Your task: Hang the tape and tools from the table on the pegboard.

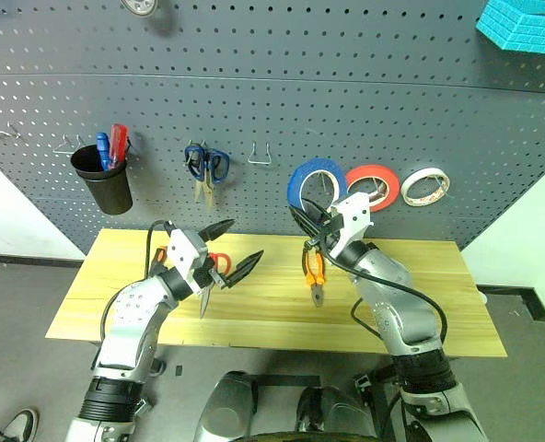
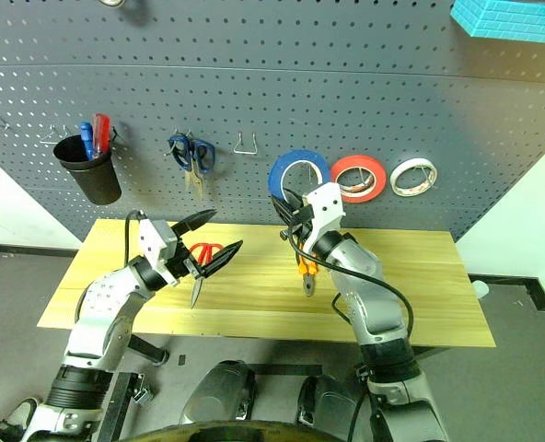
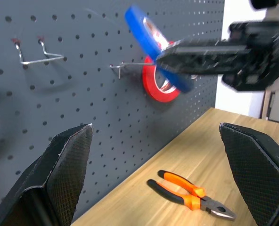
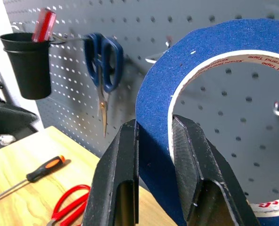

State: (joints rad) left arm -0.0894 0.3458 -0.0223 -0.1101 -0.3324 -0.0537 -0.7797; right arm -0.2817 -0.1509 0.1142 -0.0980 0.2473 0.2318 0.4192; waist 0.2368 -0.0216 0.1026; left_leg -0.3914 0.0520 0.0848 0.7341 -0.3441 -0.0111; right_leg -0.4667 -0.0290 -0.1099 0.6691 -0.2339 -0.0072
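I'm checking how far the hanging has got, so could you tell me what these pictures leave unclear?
- Whether the blue tape is on its hook yet: right gripper, shut on the roll, covers the spot.
- Red-handle scissors: head views, mostly behind the open left gripper.
- Orange-handle screwdriver: right wrist view, tip cut off by the edge.

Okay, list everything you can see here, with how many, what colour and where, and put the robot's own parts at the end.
blue tape: one, blue, held up at the pegboard
red tape: one, red, hung on the pegboard
white tape: one, white, hung right of the red
blue-handle scissors: one pair, hung on the pegboard
cup: one, black, hung at the left, holding a blue and a red screwdriver
pegboard: one, dark grey
table: one, light wood
pliers: one, orange and black, on the table
red-handle scissors: one pair, on the table
orange screwdriver: one, on the table
left gripper: open, empty
right gripper: shut on the blue tape
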